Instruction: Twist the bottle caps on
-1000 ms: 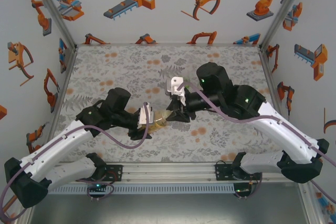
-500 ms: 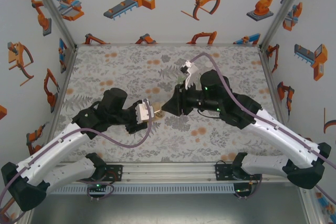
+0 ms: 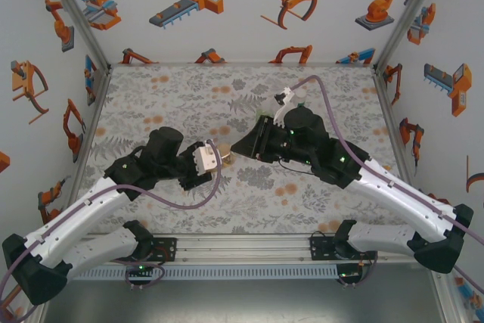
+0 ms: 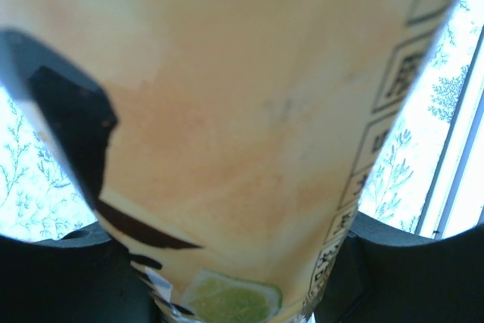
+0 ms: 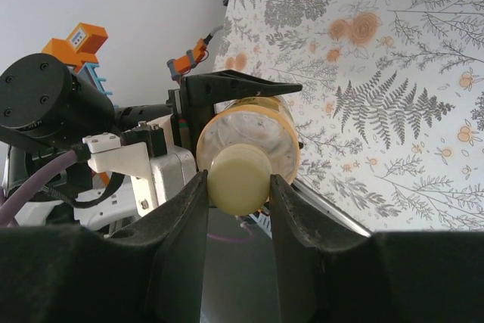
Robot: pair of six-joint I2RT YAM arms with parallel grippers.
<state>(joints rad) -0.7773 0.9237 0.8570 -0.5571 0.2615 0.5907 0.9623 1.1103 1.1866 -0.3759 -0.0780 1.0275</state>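
One pale cap (image 5: 240, 179) in right hand (image 5: 238, 178), amber bottle (image 4: 242, 111) in left hand (image 3: 218, 158).

Top external: high behind the arm bases (image 3: 151, 251), looking down on the table (image 3: 151, 96). Wrist views: close range, both on the amber bottle (image 5: 253, 128), shared by all three.

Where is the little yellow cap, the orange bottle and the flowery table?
pale yellow cap (image 5: 240, 179), right wrist view, on its round top face.
amber bottle (image 4: 249, 134), left wrist view, on the middle of its body.
table (image 5: 393, 111), right wrist view, on a bare patch of the fern-patterned surface.
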